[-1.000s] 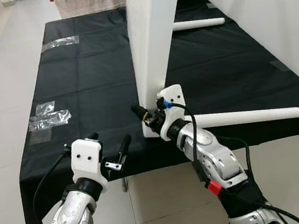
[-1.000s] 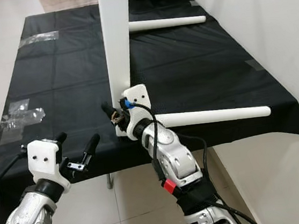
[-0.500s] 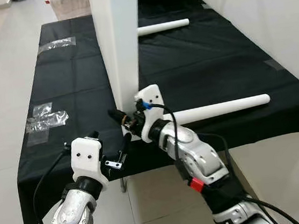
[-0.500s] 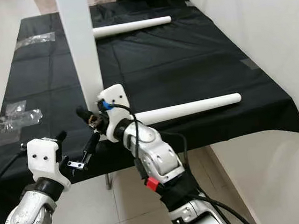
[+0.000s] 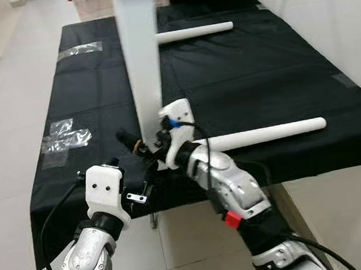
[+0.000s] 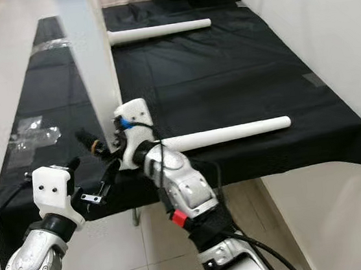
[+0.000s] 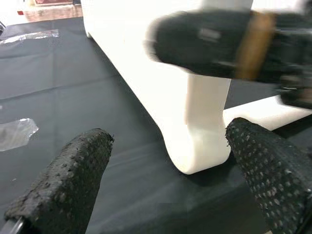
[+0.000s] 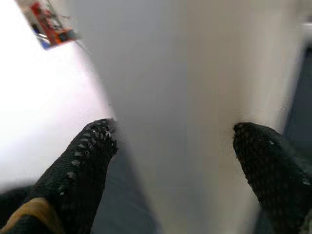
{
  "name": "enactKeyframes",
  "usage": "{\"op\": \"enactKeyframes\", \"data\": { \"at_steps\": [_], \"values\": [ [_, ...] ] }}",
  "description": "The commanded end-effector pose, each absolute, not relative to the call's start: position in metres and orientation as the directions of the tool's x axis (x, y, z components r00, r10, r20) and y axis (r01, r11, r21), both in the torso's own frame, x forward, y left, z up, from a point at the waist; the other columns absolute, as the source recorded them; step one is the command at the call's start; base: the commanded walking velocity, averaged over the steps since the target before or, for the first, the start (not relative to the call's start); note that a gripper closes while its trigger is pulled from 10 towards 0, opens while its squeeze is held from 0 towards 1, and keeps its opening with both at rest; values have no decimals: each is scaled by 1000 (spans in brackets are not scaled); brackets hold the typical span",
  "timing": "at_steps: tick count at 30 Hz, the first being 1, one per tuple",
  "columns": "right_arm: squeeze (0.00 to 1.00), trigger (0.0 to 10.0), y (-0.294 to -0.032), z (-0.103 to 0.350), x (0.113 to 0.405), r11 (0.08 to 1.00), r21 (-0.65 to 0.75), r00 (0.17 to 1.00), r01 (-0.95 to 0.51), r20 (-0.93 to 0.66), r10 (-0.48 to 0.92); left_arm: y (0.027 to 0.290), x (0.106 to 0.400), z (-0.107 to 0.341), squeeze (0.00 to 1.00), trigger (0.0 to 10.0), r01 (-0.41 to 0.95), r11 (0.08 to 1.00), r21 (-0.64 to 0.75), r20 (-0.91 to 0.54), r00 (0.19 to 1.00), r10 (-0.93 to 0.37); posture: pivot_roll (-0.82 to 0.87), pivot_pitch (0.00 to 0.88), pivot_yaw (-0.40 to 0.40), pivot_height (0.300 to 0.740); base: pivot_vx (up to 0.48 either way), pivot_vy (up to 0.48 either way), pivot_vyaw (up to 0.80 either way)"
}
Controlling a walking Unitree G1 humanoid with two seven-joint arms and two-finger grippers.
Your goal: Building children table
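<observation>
Now the right gripper (image 5: 144,149) straddled the upright white tabletop panel (image 5: 140,55), jaws wide; left gripper (image 5: 135,180) gaped empty beside it.

Tiled room, black-draped table (image 5: 278,78)

My right gripper (image 5: 145,153) reaches left and far, arm bent, fingers spread wide apart. My left gripper (image 5: 136,187) sits nearer, just left of it, wrist raised, fingers parted.
</observation>
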State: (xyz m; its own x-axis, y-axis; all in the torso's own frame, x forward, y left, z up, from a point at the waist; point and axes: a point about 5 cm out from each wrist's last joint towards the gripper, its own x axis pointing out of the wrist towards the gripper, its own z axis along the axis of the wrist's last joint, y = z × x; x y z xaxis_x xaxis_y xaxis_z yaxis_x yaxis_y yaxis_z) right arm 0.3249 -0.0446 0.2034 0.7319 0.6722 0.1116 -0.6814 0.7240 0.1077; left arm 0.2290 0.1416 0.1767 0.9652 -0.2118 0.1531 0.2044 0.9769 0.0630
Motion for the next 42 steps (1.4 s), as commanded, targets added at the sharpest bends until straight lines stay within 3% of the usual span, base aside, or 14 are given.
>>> {"op": "enactKeyframes", "data": {
  "at_steps": [1,7,9,11,20,25,31,35,36,37,38,39,42],
  "values": [
    [1000,10000,-52,201,322,724,127,735,-678,103,670,142,228,177,0,10000,201,977,71,151,966,-210,68,208,-7,740,0,0,0],
    [1000,10000,-98,190,311,761,66,763,-646,29,645,142,233,178,0,10000,204,977,69,161,964,-213,38,199,-7,740,0,0,0],
    [1000,10000,-98,190,311,761,66,763,-646,29,645,142,233,178,0,10000,204,977,69,161,964,-213,38,199,-7,740,0,0,0],
    [1000,10000,-130,184,305,774,29,774,-633,-25,633,143,235,180,0,10000,204,977,69,169,962,-213,31,196,-14,740,0,0,0],
    [1000,10000,-173,181,301,834,-16,832,-552,-88,549,142,236,179,0,10000,197,978,65,175,963,-206,20,185,-21,740,0,0,0],
    [1000,10000,-176,180,304,852,-27,850,-523,-92,519,138,236,180,0,10000,208,976,60,180,960,-215,18,176,-23,740,0,0,0],
    [1000,10000,-175,182,316,894,-51,894,-444,-83,440,106,237,176,0,10000,311,940,139,176,926,-333,24,177,-27,740,0,0,0],
    [1000,10000,-172,184,318,894,-50,894,-446,-78,442,104,244,176,0,10000,257,943,212,184,937,-297,20,180,-28,740,0,0,0],
    [871,10000,-173,185,319,898,-50,898,-438,-76,434,107,249,176,0,10000,207,949,238,195,947,-256,24,181,-32,740,0,0,0],
    [404,10000,-174,185,320,903,-48,903,-428,-74,424,111,255,178,0,10000,148,955,256,209,956,-204,19,184,-30,740,0,0,0],
    [404,10000,-174,185,320,903,-48,903,-428,-74,424,111,255,178,0,10000,148,955,256,209,956,-204,19,184,-30,740,0,0,0],
    [0,10000,-175,185,320,906,-48,906,-421,-74,417,114,261,179,0,10000,100,959,265,224,961,-162,17,187,-28,740,0,0,0],
    [0,10000,-177,186,320,911,-49,911,-410,-74,407,118,268,183,0,10000,39,959,280,249,962,-112,10,193,-21,740,0,0,0]
  ]
}}
